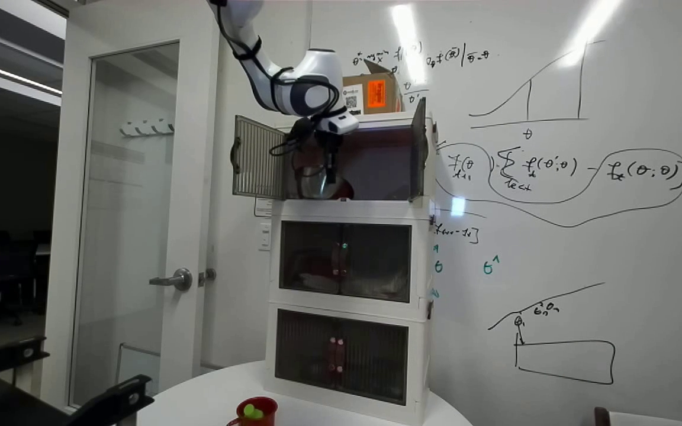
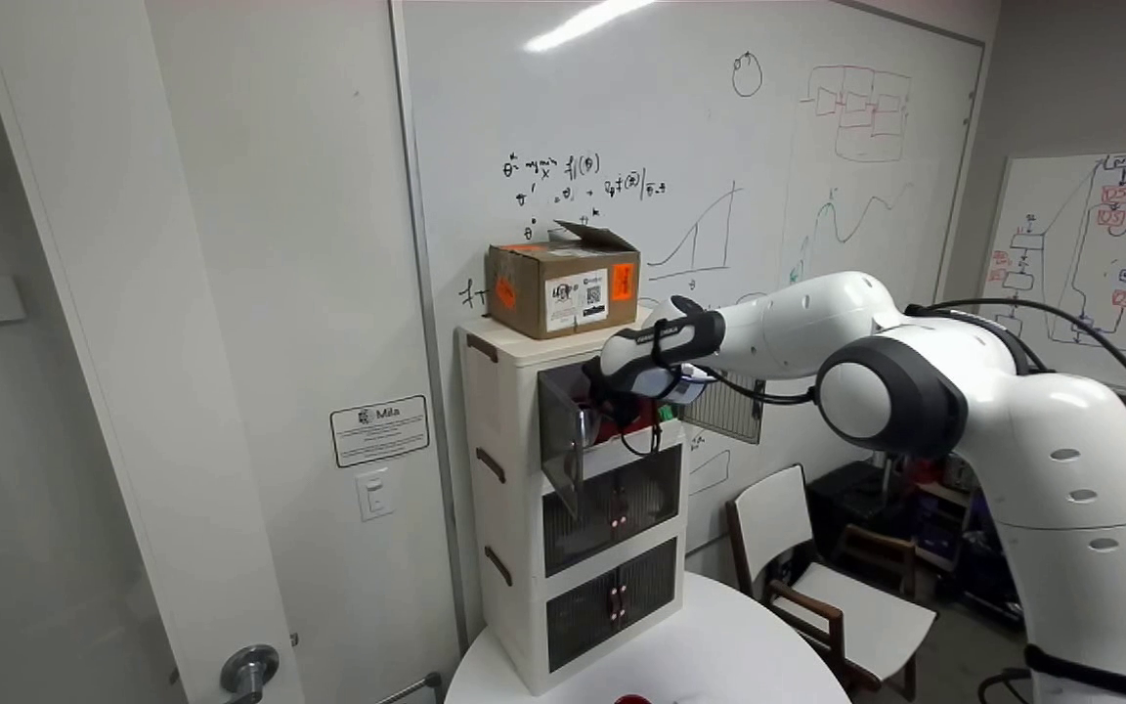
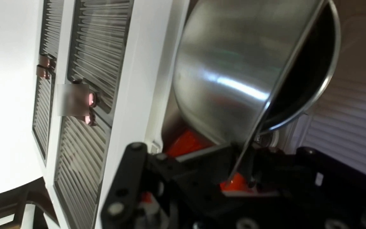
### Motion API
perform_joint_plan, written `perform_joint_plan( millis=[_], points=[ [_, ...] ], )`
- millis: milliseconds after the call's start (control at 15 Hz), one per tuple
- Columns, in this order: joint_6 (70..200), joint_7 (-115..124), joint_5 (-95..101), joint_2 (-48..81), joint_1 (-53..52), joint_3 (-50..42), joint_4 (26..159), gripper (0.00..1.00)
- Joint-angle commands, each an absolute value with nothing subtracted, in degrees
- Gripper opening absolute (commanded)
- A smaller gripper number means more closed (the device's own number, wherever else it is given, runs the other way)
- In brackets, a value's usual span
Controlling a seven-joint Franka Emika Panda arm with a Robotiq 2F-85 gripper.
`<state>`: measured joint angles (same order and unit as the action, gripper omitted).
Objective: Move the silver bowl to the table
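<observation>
Wrist view shows the silver bowl [image 3: 224, 73], rim clamped in the gripper [image 3: 238, 156]. Both exterior views show the bowl at the gripper, inside the cabinet [image 1: 347, 209].

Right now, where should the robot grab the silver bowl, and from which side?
By its rim, I think, coming from the front between the open doors of the cabinet. The silver bowl has a thin edge there around a hollow inside, easy to pinch; its round, shiny wall could slip. The gripper seems to be pinching that edge.
</observation>
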<state>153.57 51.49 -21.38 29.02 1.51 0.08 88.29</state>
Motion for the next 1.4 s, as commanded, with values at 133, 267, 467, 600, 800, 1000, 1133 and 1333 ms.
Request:
perform_joint_plan(
  millis=[133,267,467,600,800,1000,1133,1333],
  points=[
    [148.59,49.2,-22.24,27.58,1.52,0.79,89.37,0.32],
    [146.63,49.18,-21.95,28.04,1.22,0.69,88.71,0.47],
    [144.31,49.21,-21.7,28.54,0.89,0.49,87.98,0.7],
    [143.18,49.25,-21.57,28.94,0.78,0.43,87.45,0.84],
    [142.56,49.98,-20.37,31.14,0.21,-0.24,85.15,1.0],
    [141.84,50.7,-18.77,35.18,-0.25,-0.93,80.89,1.0],
    [141.15,51.15,-17.34,38.29,-0.65,-1.5,77.25,1.0],
    [139.13,51.4,-15.34,41.91,-1.06,-2.05,71.5,1.0]
  ],
)
